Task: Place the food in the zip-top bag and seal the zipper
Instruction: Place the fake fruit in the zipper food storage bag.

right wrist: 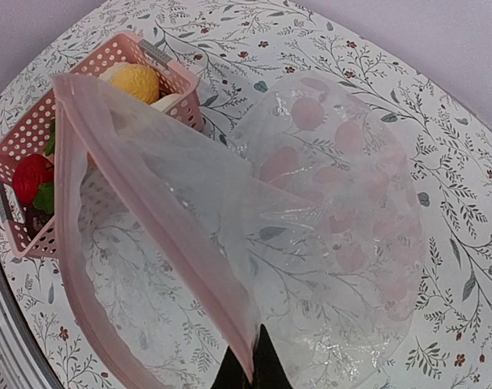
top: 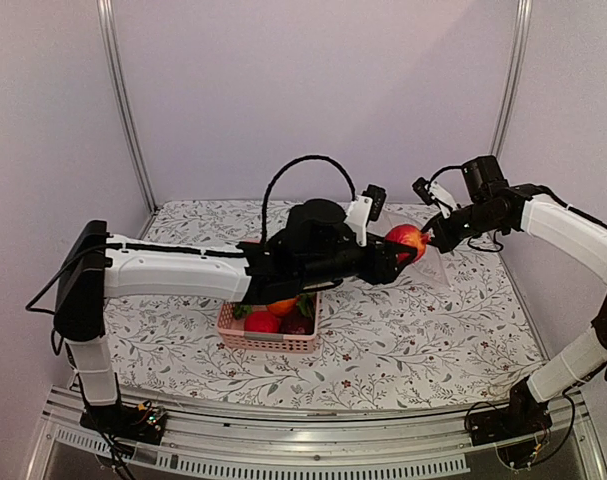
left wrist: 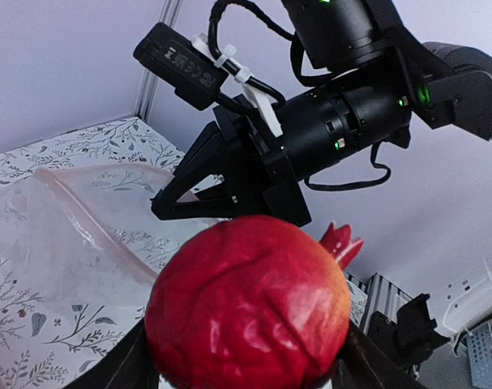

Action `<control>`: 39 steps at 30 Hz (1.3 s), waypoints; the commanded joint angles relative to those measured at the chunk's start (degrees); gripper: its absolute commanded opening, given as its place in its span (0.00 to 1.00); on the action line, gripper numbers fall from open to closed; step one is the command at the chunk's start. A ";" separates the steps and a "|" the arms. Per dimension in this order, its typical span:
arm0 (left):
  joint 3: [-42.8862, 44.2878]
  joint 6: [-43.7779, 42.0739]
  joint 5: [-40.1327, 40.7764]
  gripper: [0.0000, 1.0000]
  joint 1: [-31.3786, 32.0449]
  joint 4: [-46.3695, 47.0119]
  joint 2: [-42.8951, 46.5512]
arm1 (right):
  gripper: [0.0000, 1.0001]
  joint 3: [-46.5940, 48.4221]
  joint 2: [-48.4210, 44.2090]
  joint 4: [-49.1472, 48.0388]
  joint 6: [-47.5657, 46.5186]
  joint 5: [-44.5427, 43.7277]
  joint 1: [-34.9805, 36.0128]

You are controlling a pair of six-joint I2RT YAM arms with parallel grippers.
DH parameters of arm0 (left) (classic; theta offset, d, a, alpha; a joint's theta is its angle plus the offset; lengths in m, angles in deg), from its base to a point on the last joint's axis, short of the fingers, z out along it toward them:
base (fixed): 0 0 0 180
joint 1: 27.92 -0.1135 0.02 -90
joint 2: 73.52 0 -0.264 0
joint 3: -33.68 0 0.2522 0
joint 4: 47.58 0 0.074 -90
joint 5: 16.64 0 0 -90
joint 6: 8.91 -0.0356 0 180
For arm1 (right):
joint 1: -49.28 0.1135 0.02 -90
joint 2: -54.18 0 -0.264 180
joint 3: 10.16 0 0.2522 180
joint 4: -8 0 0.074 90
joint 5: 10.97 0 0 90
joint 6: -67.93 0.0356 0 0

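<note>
While the red fruit [top: 407, 238] sits clamped in my left gripper [top: 397, 254], raised just beside the zip-top bag [right wrist: 310, 243], that bag looks empty, its zipper [right wrist: 148, 215] unsealed. Right gripper [right wrist: 250, 369]: pinched shut on the bag's rim, mouth lifted. Pink basket [top: 268, 342]: other food, not yet moved. Only my right wrist view shows the bag's inside; top view hardly shows the bag.

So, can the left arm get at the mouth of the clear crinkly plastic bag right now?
Probably yes: the right arm's fingers pinch the rim of the clear plastic bag, holding its mouth open, and the left fingers, gripping the red toy pomegranate, hover beside it with nothing between.
</note>
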 commanded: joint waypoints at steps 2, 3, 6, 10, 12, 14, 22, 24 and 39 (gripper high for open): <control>6.73 4.13 0.57 0.52 1.00 2.99 -5.28 | 0.00 -0.46 -0.15 0.80 1.75 3.01 0.52; 7.32 4.52 0.93 0.52 1.00 3.07 -6.08 | 0.00 -0.67 -0.34 0.79 1.93 3.19 0.47; 9.27 5.06 2.00 0.52 0.92 3.06 -8.43 | 0.00 -1.29 -0.96 0.60 2.19 3.64 0.46; 11.62 5.59 3.38 0.52 0.76 1.98 -11.08 | 0.00 -1.55 -1.60 0.57 2.81 4.31 0.46; 11.62 5.52 4.72 0.52 0.72 1.83 -11.80 | 0.00 -1.32 -1.93 0.72 3.47 4.47 0.46; 11.05 5.81 6.18 0.53 0.49 1.98 -12.27 | 0.00 -0.89 -2.28 1.02 3.94 4.89 0.47; 8.02 9.15 10.51 0.52 -1.57 3.04 -12.84 | 0.00 1.15 -3.10 4.37 4.53 5.25 0.46; 7.99 10.62 11.88 0.53 -2.13 2.03 -13.07 | 0.00 1.55 -3.61 5.07 4.53 5.12 0.51; 15.93 13.15 17.39 0.71 -3.01 -7.27 -17.35 | 0.00 3.18 -5.43 7.69 5.02 9.35 0.47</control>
